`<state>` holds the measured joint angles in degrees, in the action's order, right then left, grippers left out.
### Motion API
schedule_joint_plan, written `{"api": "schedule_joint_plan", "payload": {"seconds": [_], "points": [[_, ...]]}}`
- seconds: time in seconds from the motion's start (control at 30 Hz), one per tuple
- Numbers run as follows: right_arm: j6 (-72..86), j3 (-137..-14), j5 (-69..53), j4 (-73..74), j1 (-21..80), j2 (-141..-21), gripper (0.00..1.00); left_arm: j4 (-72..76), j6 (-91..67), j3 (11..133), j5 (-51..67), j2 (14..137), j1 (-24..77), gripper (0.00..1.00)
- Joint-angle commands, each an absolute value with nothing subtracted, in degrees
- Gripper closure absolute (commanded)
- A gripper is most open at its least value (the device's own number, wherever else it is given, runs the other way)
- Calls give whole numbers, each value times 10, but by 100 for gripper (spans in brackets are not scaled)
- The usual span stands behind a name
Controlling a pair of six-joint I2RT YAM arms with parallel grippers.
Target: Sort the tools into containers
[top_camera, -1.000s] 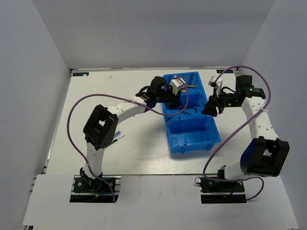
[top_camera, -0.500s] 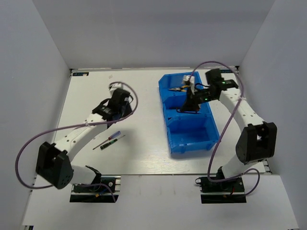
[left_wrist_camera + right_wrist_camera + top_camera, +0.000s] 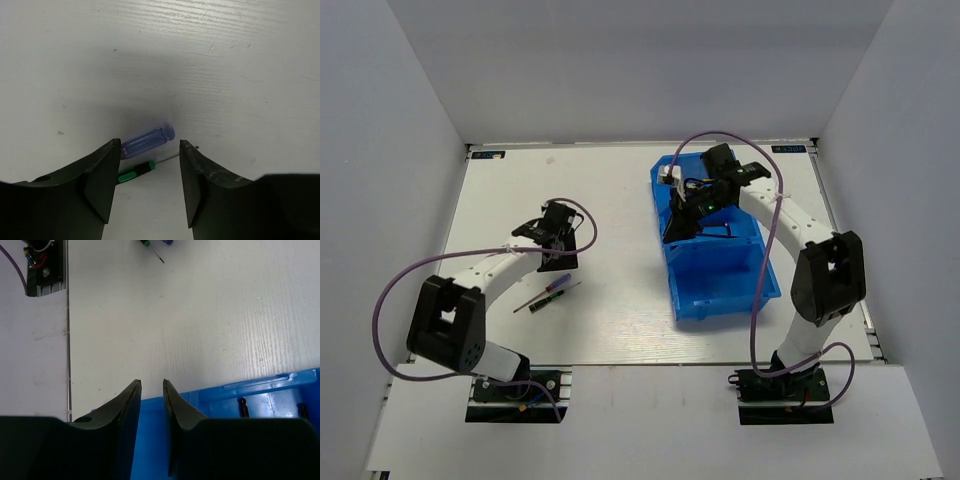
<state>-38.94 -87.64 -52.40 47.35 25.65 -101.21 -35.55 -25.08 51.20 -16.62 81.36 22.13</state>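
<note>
Two screwdrivers lie on the white table, one with a blue-purple handle (image 3: 558,282) (image 3: 147,141), one green and black (image 3: 537,303) (image 3: 134,172). My left gripper (image 3: 556,246) (image 3: 150,144) hovers just behind them, open and empty, the blue handle showing between its fingertips. The blue containers (image 3: 760,283) stand right of centre. My right gripper (image 3: 674,226) (image 3: 151,382) hangs over their left wall (image 3: 270,382), jaws a narrow gap apart, holding nothing. Dark hex keys (image 3: 243,407) lie in the middle compartment (image 3: 728,232). A bit of yellow plier handle (image 3: 697,184) shows in the far compartment.
The left arm's purple cable (image 3: 395,285) loops out over the table's left side. The right arm spans the far and middle compartments. The left arm's base mount (image 3: 45,262) shows at the near table edge. White walls enclose the table on three sides.
My left arm swung from the bins to the left, then settled over the screwdrivers with its jaws wider. My right arm came in from the right and now reaches across the bins.
</note>
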Motion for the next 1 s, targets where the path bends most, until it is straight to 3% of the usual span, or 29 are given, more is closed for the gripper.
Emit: {"api": "schedule_joint_plan", "payload": {"seconds": [0.0, 0.63, 0.73, 0.87, 0.97], "points": [[-378, -847, -523, 458, 258, -977, 70, -326, -189, 520, -116, 834, 204, 40], [-386, -820, -502, 466, 253, -943, 68, -359, -173, 511, -74, 934, 199, 50], [-386, -818, -504, 468, 252, -940, 68, -369, -173, 511, -87, 947, 199, 55], [-384, -814, -504, 467, 250, -936, 68, -374, -173, 516, -100, 953, 199, 76], [-385, -809, -504, 470, 249, -932, 68, -385, -173, 533, -114, 968, 193, 75]]}}
